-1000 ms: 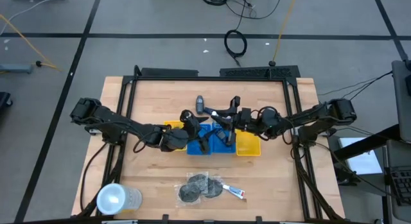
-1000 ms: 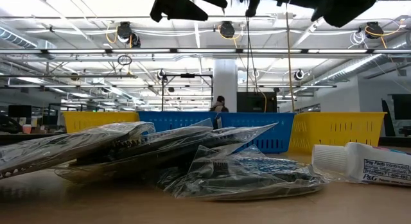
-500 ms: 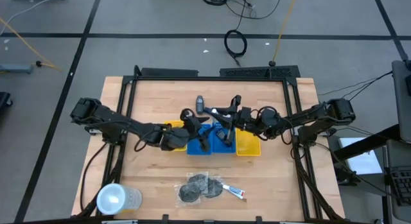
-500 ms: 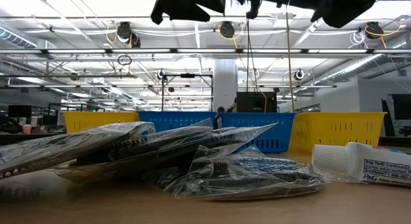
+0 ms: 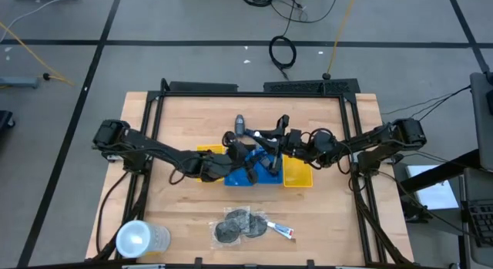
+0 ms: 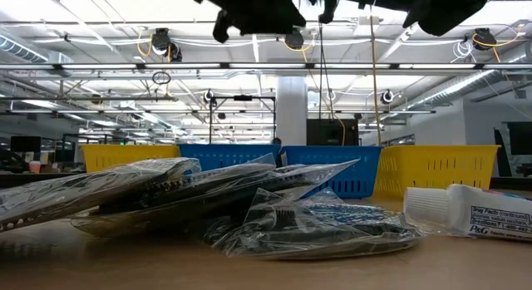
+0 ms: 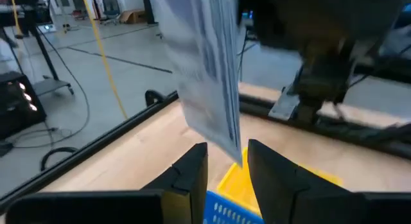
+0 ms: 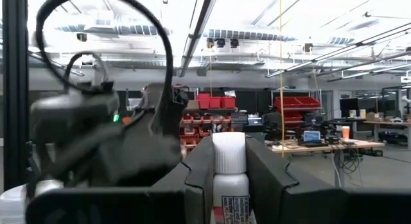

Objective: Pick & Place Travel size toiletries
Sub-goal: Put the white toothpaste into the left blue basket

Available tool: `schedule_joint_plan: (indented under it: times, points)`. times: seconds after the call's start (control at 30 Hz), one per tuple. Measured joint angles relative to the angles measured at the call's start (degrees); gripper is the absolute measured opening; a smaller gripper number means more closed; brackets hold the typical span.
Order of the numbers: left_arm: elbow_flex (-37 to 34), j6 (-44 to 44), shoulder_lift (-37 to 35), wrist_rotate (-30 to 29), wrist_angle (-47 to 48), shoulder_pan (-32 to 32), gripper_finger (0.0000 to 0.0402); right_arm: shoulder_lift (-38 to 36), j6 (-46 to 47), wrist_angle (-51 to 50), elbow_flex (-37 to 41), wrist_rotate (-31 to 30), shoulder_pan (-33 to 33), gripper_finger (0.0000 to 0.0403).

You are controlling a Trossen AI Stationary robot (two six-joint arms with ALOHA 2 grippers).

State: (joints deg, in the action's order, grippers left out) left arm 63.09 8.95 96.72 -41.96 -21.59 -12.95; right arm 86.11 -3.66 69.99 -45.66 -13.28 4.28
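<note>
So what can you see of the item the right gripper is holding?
In the right wrist view, the right gripper is shut on a small white tube: a ribbed white cap on top, a white body below with a printed label showing red. It stands upright between the two dark fingers, which press on both sides. Its lower end is out of view.

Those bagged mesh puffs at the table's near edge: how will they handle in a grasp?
The bagged mesh puffs look floppy: in the low view the clear bags lie crumpled and sagging. The glossy film probably slips. They seem light, and being flat, unlikely to roll.
</note>
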Motion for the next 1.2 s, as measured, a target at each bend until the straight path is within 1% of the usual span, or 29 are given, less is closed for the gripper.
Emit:
schedule_joint_plan:
  times: [0.13, 0.33, 0.6, 0.67, 0.77, 0.8, 1.07, 1.13, 1.2]
  points:
    - [-0.02, -0.41, 0.73, -1.98, -0.67, 0.59, 0.0108, 0.0, -0.02, -1.28, 0.01, -0.08, 0.25, 0.0055]
    - [-0.02, -2.48, 0.71, -1.48, -3.15, 0.33, 0.0094, -0.03, -0.09, -1.84, -0.01, -0.15, 0.34, 0.0055]
    - [-0.02, -2.86, 0.71, -1.63, -2.95, 0.35, 0.0089, -0.02, -0.1, -2.4, -0.01, -0.14, 0.34, 0.0055]
    - [-0.02, -2.9, 0.71, -1.62, -2.83, 0.35, 0.0072, -0.02, -0.1, -2.52, -0.01, -0.17, 0.34, 0.0055]
    - [-0.02, -3.7, 0.71, -1.8, -2.37, 0.35, 0.002, -0.04, -0.11, -3.03, -0.01, -0.26, 0.34, 0.0055]
    - [-0.02, -4.22, 0.71, -1.81, -2.27, 0.3, 0.0011, -0.04, -0.09, -3.27, -0.01, -0.28, 0.34, 0.0055]
    - [-0.07, -4.78, 0.73, -1.72, -1.12, 0.08, 0.0001, -0.11, -0.02, -5.87, -0.1, -0.2, 0.34, 0.0056]
    - [-0.07, -4.78, 0.73, -1.58, -0.35, 0.08, 0.0001, -0.11, -0.02, -6.67, -0.1, -0.17, 0.34, 0.0069]
    - [-0.07, -4.56, 0.73, -1.55, 0.31, 0.06, 0.0, -0.11, -0.33, -7.51, -0.1, -0.16, 0.34, 0.0092]
